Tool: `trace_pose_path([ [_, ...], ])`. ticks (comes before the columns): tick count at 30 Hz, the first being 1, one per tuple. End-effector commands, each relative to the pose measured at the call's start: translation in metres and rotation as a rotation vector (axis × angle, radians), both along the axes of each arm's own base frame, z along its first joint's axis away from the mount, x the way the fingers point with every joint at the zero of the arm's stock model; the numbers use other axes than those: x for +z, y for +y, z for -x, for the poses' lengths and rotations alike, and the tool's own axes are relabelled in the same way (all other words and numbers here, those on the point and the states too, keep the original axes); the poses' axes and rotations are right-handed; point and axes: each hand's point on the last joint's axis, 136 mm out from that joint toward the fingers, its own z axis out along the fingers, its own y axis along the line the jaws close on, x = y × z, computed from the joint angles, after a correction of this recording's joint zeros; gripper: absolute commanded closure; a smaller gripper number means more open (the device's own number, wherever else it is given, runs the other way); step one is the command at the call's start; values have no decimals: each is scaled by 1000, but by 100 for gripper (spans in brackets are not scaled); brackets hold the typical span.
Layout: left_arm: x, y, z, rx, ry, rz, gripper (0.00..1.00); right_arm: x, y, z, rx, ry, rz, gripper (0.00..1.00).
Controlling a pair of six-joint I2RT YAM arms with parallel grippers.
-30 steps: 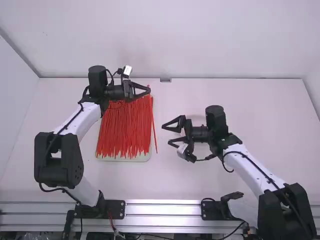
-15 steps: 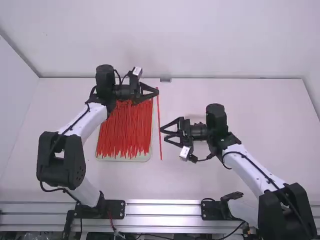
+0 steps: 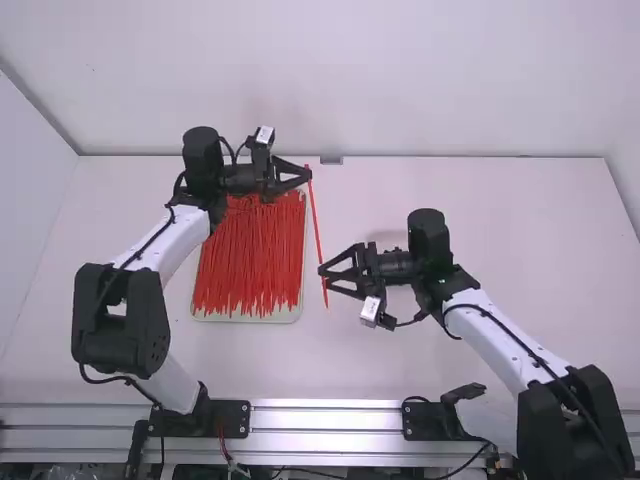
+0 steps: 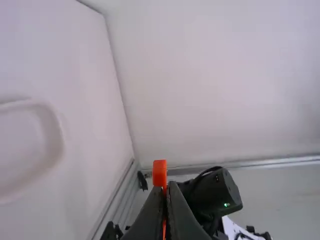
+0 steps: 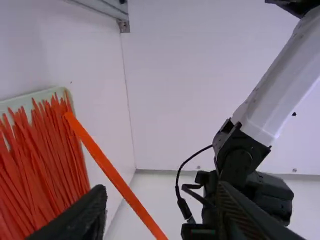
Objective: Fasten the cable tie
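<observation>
One cable tie seemingly inside right gripper

One desk carries one tray at ten o'clock, heaped with red cable ties, perhaps several dozen, too dense to count. One single tie is apart at its three o'clock. Two arms, left arm and right arm, two fingers each.

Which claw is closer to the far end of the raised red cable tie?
Left. The left claw grips the cable tie there; the right claw is open at its near end.
</observation>
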Motion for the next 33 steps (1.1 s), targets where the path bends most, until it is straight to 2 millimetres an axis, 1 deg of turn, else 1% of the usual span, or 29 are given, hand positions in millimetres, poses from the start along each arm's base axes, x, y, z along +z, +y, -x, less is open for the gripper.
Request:
trace_pose_path([
  [1,5,-2,5,-11,-14,2,98,1,-4,7,43,38,-20,47],
  [5,5,-7,8,-24,-11,3,98,2,-4,9,57,37,-27,48],
  [11,5,-7,8,-23,-11,3,98,3,-4,10,60,35,-28,51],
  [13,5,-11,10,-34,-9,3,98,3,-4,10,62,32,-29,54],
  [14,5,-13,11,-40,-9,2,98,3,-4,9,59,32,-30,60],
  [16,5,-15,12,-46,-10,2,98,3,-4,9,59,33,-29,63],
  [21,5,-20,15,-57,-13,2,98,3,-4,9,59,33,-29,63],
  [26,4,-19,16,-64,-7,2,98,3,-4,9,58,37,-28,71],
  [30,4,-22,20,-82,-2,4,98,3,-4,9,58,36,-28,72],
  [33,4,-22,19,-82,0,3,98,3,-4,9,55,36,-27,76],
])
